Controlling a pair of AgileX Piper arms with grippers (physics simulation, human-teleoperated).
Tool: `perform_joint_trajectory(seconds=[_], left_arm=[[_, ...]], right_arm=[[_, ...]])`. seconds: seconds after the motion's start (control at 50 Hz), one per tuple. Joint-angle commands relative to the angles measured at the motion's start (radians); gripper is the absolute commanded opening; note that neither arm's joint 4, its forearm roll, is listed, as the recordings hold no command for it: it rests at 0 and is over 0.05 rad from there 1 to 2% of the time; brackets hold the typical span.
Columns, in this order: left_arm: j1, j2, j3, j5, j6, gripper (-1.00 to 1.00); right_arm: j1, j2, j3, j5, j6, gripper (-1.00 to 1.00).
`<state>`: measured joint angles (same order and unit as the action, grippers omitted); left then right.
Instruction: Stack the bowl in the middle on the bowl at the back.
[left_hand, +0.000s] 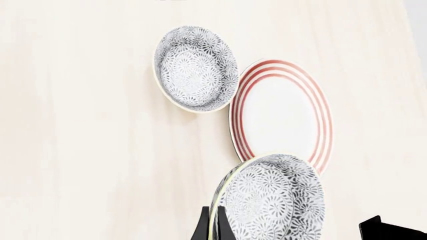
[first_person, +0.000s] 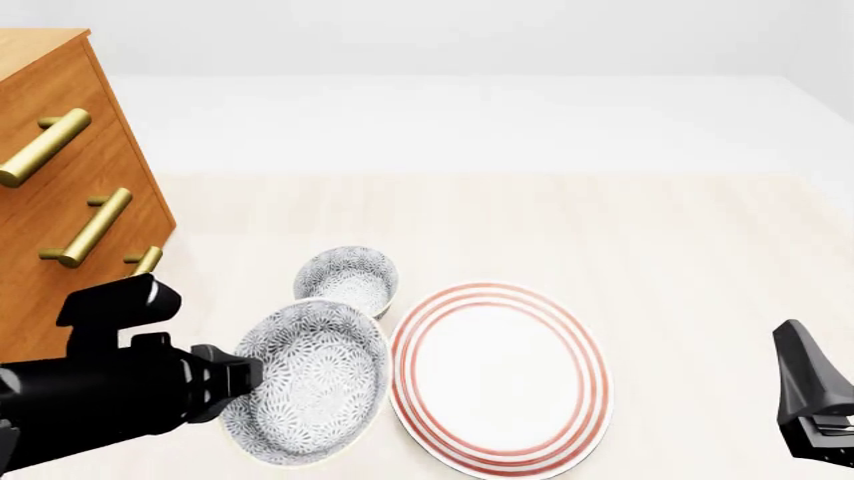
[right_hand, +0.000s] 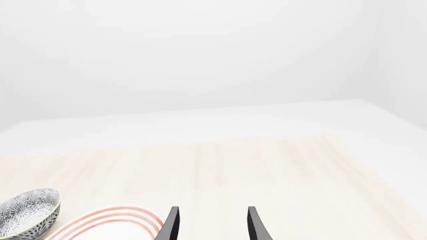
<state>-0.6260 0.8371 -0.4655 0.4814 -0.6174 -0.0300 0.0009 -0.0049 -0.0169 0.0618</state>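
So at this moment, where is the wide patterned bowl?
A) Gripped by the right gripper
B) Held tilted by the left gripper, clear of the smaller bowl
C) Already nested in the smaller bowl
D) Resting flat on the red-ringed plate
B. In the front view the bowl in the middle sits tilted at the left gripper, whose fingers pinch its rim in the left wrist view, apart from the bowl at the back.
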Motion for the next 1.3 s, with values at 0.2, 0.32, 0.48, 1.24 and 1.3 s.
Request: perform_joint_trajectory(seconds=[0.2,0.32,0.48,1.24,1.3], left_arm=[[-0.104,-0.146,-0.153,0.294,0.02,-1.0],[-0.123,-0.173,-0.173,0.343,0.016,-1.0],[-0.17,-0.208,-0.214,0.414,0.015,-1.0],[-0.35,-0.242,-0.053,0.377,-0.04,-1.0],[-0.357,-0.237,-0.043,0.364,-0.042,-1.0]], right_arm=[[0.001,0.0,0.0,-0.001,0.003,1.0],[0.001,0.0,0.0,-0.001,0.003,1.0],[0.001,0.0,0.0,-0.002,0.002,1.0],[0.001,0.0,-0.001,-0.005,0.006,1.0],[0.001,0.0,-0.001,-0.005,0.007,1.0]])
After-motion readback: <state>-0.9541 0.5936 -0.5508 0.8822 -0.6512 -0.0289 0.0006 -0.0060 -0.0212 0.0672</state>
